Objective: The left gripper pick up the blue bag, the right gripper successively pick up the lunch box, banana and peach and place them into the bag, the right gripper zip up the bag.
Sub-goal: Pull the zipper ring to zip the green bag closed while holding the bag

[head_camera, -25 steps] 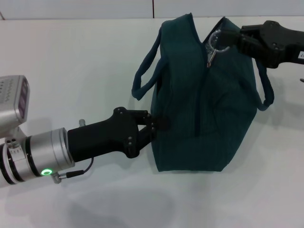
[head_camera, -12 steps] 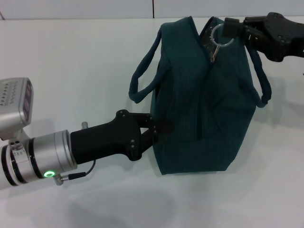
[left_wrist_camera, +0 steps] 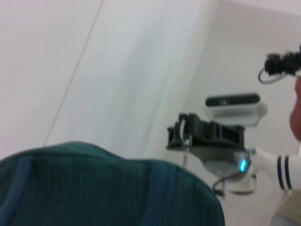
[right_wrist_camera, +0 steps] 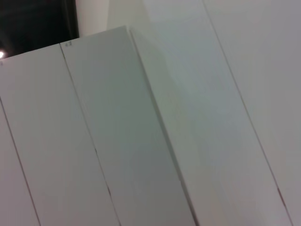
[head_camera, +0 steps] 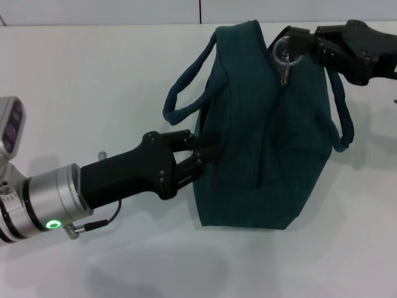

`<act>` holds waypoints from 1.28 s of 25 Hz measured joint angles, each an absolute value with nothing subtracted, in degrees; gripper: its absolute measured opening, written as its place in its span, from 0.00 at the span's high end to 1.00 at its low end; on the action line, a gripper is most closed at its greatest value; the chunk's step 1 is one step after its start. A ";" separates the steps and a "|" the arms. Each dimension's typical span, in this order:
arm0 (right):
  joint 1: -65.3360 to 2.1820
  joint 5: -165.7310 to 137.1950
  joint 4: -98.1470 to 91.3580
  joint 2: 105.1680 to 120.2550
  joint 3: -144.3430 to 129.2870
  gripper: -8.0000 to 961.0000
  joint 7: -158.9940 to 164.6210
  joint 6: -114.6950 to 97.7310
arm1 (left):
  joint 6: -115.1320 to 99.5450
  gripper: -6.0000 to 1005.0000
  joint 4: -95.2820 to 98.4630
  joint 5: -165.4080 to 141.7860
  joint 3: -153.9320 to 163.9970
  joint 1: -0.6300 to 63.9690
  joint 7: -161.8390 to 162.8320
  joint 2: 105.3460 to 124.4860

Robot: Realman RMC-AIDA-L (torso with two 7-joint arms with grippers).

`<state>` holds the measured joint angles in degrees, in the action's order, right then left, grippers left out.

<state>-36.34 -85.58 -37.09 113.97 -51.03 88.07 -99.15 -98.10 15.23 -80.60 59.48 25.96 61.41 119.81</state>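
Evidently soft and floppy, the blue bag point(head_camera: 267, 130) sags between the left hand point(head_camera: 201, 158), pressed against its side, and the right hand point(head_camera: 296, 45), pinching its zipper ring point(head_camera: 283, 51).

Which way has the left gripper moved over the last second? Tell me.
Yes. In the head view the left gripper has shifted slightly up, away from the near table edge, fingertips pressed against the blue bag.

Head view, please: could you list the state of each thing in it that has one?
Dark teal-blue fabric bag: resting on the white table, zipper closed up to the ring.
Metal zipper ring pull: held at the bag's top.
Left end effector: slightly open, against the bag's side.
Right end effector: shut on the ring pull.
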 joint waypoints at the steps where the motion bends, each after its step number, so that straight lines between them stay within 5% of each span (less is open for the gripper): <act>1: -36.34 -85.65 -37.09 114.04 -51.04 0.99 88.07 -99.34 | -98.47 0.82 15.23 -79.88 59.47 25.84 62.29 119.81; 7: -36.39 -85.78 -37.04 114.36 -51.16 0.99 88.06 -99.81 | -99.04 0.57 15.67 -78.52 59.46 25.73 68.19 119.79; 23: -36.62 -85.86 -36.93 115.12 -52.87 0.99 88.07 -100.71 | -98.60 0.21 15.59 -78.44 59.42 26.98 69.96 119.97; 32: -37.37 -85.88 -35.52 115.14 -53.44 0.99 88.06 -100.72 | -93.89 0.23 14.10 -77.09 59.52 27.83 72.08 120.30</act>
